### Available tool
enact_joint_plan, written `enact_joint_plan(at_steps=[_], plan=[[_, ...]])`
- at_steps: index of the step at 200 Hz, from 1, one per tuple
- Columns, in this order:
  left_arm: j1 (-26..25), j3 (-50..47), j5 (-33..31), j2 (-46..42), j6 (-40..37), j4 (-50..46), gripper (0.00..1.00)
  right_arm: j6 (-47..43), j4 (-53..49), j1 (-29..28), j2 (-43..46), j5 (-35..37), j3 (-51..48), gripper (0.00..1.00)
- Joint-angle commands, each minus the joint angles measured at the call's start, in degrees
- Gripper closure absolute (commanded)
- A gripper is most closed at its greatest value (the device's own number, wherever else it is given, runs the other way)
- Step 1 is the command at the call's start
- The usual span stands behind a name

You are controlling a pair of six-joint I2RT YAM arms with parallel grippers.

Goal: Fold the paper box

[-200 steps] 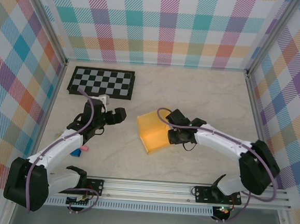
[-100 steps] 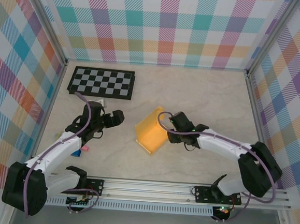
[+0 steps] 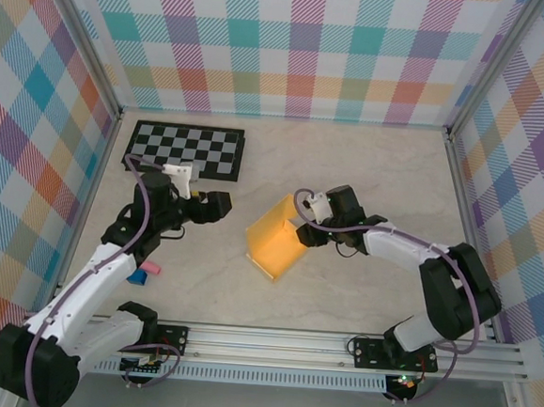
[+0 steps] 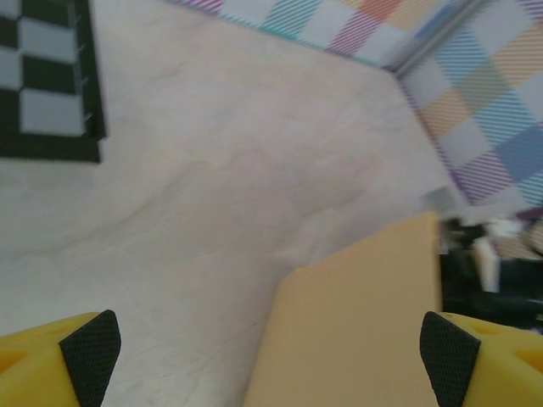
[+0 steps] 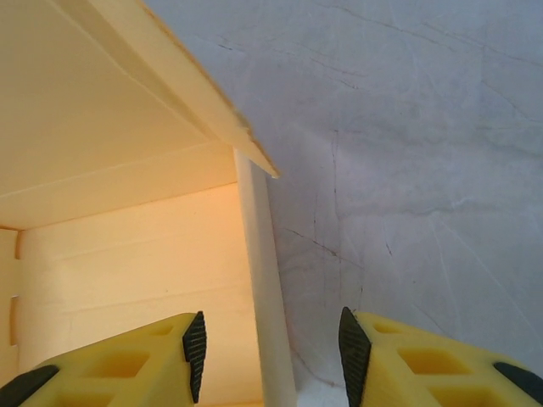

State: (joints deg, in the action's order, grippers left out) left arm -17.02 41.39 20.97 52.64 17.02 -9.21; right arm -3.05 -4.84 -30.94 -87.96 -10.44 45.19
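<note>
The yellow-orange paper box [image 3: 273, 246] stands partly folded near the middle of the pale marbled surface [image 3: 379, 165], between the two arms, one panel rising at a tilt and its open side turned toward the right arm. The right pincer [image 3: 302, 229] meets the box at its right edge. In the right wrist view, its yellow fingers with black pads [image 5: 194, 352] stand about half apart on either side of a thin upright card wall. A gap shows on each side of the wall, so the pincer is around the card rather than clamped on it. Above it, a folded flap slants across the box's hollow inside. The left pincer [image 3: 217, 206] hovers just to the left of the box, apart from it, its jaws spread wide with nothing between them. In the left wrist view, its black-tipped fingers [image 4: 89, 356] sit at the bottom corners and a plain orange panel of the box lies ahead. A black-and-white checkerboard [image 3: 184, 149] lies flat at the far left of the surface. A small blue piece [image 3: 137, 276] and a pink piece [image 3: 152, 268] lie beside the left arm. The box's visible faces are plain card.
</note>
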Motion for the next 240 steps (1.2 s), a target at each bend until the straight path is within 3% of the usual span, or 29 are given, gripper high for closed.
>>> enact_joint_plan(at_steps=[1, 36, 101, 138, 158, 198, 240], plan=[[-0.9, 2.6, 8.1, -0.8, -3.5, -2.5, 0.06, -1.4, 4.1, 0.4, -3.1, -2.7, 0.8, 0.54], [-1.4, 2.7, 8.9, -0.6, -4.0, -3.5, 0.06, -1.3, 6.1, 0.3, -3.5, -1.4, -0.7, 0.59], [-0.7, 3.4, -1.5, -0.1, -2.6, -7.2, 0.05, -4.5, 4.6, -6.0, -7.3, 7.4, 1.5, 0.73], [0.0, 2.2, -10.3, -0.9, 2.3, -12.2, 0.06, -3.0, 4.9, -9.9, -7.5, 20.0, 1.5, 0.87], [0.4, 0.3, -10.7, -1.9, 5.4, -11.1, 0.05, -3.0, 3.4, -13.1, -7.8, 28.9, 2.4, 0.90], [1.0, 0.1, -12.9, -1.9, 6.0, -11.7, 0.05, 7.1, -2.3, -16.7, -9.5, 44.0, 3.5, 0.94], [1.3, -0.1, -12.5, -1.1, 5.9, -11.9, 0.04, 12.4, -10.2, -20.3, -12.8, 49.6, 6.3, 0.97]])
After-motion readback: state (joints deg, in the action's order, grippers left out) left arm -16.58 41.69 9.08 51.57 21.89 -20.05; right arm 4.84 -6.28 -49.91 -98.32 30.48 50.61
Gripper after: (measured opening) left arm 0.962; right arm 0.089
